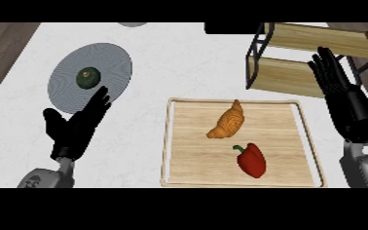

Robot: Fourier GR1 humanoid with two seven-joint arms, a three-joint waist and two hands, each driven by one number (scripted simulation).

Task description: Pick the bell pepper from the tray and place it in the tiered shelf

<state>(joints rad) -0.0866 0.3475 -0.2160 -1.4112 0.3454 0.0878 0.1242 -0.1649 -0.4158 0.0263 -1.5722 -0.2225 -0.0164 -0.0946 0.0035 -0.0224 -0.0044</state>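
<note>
Here, on the wooden tray (305, 141), toward its near right corner: a red bell pepper (252, 161), lying on its side, green stem pointing up and left toward the tray's middle. Farther back on the tray, just beyond the pepper but apart from it: an orange-brown croissant (228, 121), set at a slant. Off the tray's right edge, level with its far half: the right hand (345, 97), fingers straight and spread, pointing away from the robot, holding nothing, well apart from the pepper and touching neither it nor the tray rim. Between that hand and the pepper: the tray's right rim and a stretch of bare wood. Beyond the tray's far right corner, partly behind the right hand's fingertips: the tiered shelf (287, 73), dark frame with two light wooden boards, one above the other in view. Left of the tray, over the white bench (194, 58): the left hand (75, 126), likewise flat and open, fingers up, gripping nothing, farther from the pepper than the right. Beyond the left hand, far left of the tray: a grey round plate (111, 61), fingertips overlapping its near edge, with a small dark green round thing (87, 77) on it, too small to identify.
</note>
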